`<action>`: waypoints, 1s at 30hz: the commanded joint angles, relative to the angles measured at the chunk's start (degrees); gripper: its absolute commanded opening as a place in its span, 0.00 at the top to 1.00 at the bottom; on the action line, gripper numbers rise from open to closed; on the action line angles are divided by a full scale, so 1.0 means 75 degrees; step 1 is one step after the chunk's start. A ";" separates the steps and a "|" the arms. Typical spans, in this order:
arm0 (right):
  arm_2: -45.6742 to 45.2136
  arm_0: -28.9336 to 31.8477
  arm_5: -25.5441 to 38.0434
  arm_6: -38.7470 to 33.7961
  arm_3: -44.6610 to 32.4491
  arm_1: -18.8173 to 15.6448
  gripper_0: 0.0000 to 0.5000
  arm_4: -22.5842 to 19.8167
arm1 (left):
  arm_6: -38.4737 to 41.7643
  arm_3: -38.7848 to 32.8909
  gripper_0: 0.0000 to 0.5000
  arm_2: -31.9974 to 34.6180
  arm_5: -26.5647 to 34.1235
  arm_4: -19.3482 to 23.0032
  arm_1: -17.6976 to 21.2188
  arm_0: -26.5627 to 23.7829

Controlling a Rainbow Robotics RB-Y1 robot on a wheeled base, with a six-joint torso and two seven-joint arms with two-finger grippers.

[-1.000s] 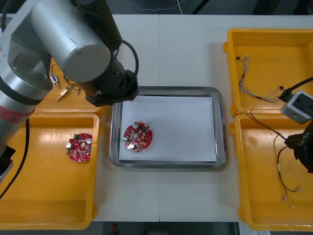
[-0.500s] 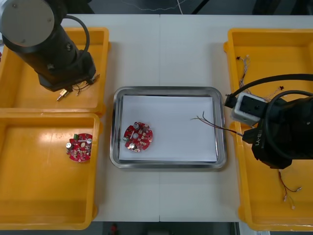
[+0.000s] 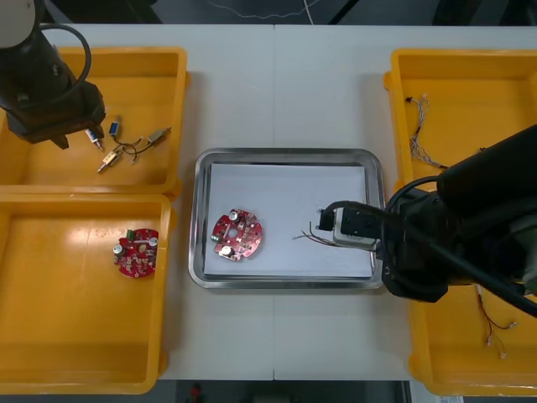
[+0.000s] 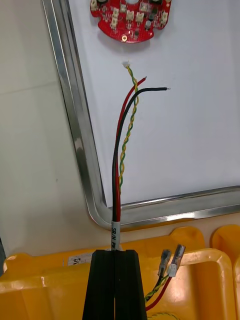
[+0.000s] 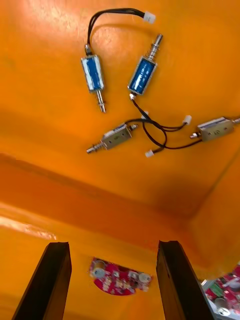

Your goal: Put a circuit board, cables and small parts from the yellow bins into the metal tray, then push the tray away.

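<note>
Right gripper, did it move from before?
Yes. The right gripper, shut on the cables, went left from over the right bins to over the tray, toward the board.

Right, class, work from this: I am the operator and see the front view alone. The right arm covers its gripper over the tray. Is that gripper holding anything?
Observer: Yes. The right wrist view shows the right gripper shut on a bundle of cables: red, black and a yellow-green twist.
Operator: Where are their free ends?
Observer: Over the white inside of the tray, short of the circuit board.
Operator: And the left gripper?
Observer: Open, above the bin holding the small metal parts.
</note>
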 commanded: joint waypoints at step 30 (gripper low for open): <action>0.2311 -0.0686 -0.1040 0.0853 0.2313 0.1252 1.00 0.3229 | -0.1620 0.3838 0.00 -0.0323 -0.3971 -0.0679 -0.0267 -0.0698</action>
